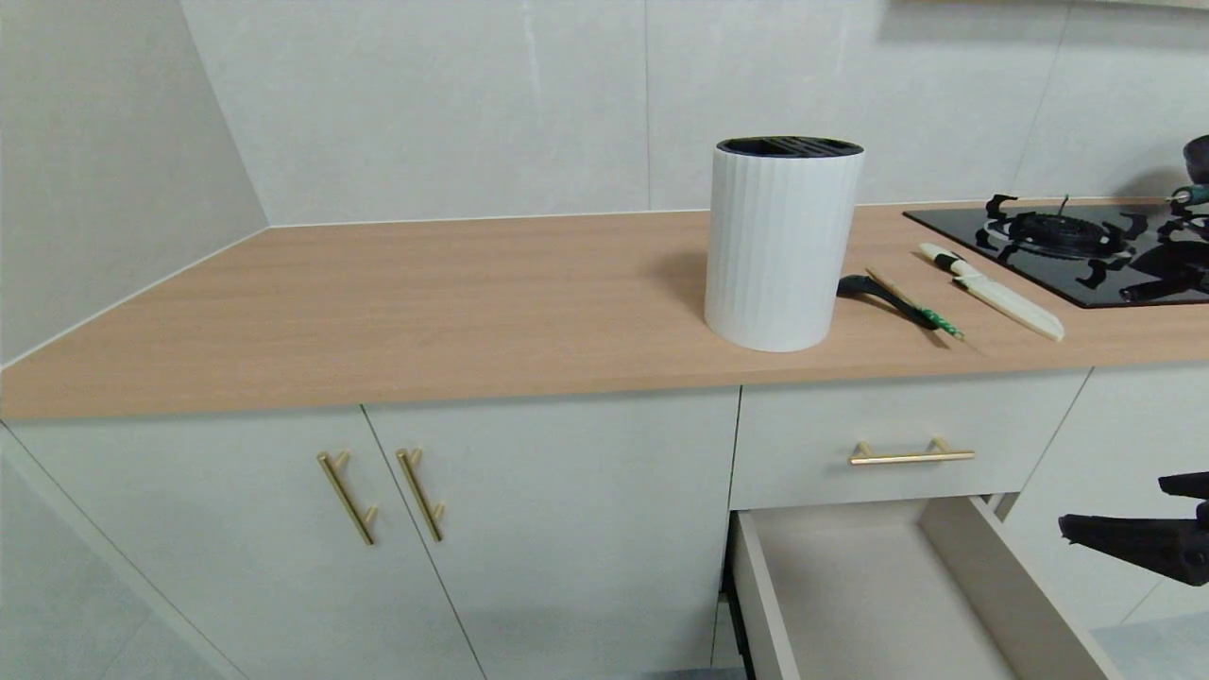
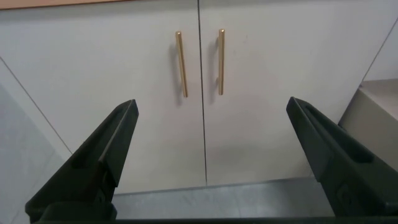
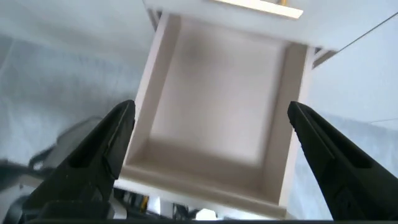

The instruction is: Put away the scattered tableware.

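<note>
Head view: the white ribbed holder [image 1: 782, 247] stands on the wooden table [image 1: 425, 302]. Just to its right lie a black spoon [image 1: 883, 295], chopsticks [image 1: 921, 310] and a white knife [image 1: 992, 291], near the stove [image 1: 1067, 241]. The lower drawer [image 1: 756, 586] below them is pulled open. Left arm's fingers [image 2: 99, 162] are spread wide with nothing between them, facing the cabinet doors [image 2: 124, 93]. Right arm's fingers [image 3: 93, 162] are spread wide too, hanging over that open drawer.
</note>
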